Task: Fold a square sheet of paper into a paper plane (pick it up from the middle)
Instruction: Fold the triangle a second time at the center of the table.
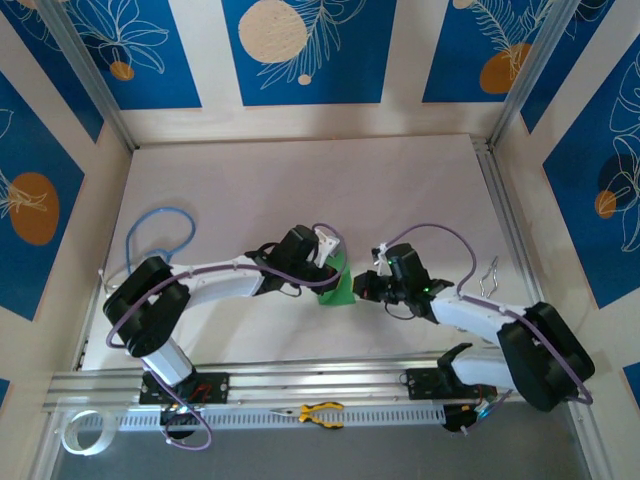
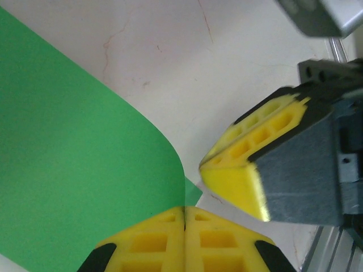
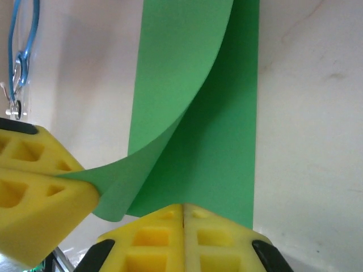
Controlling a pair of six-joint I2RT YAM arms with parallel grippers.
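While left fingers (image 2: 148,242) pinch its corner, green sheet (image 2: 74,170) curled.

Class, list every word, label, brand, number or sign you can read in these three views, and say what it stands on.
No text can be read in any view.
square sheet of paper: plain green, unmarked.
blue wall panels: only leaf and circle patterns, no lettering.
yellow-handled pliers: too small to tell whether they carry any marking.
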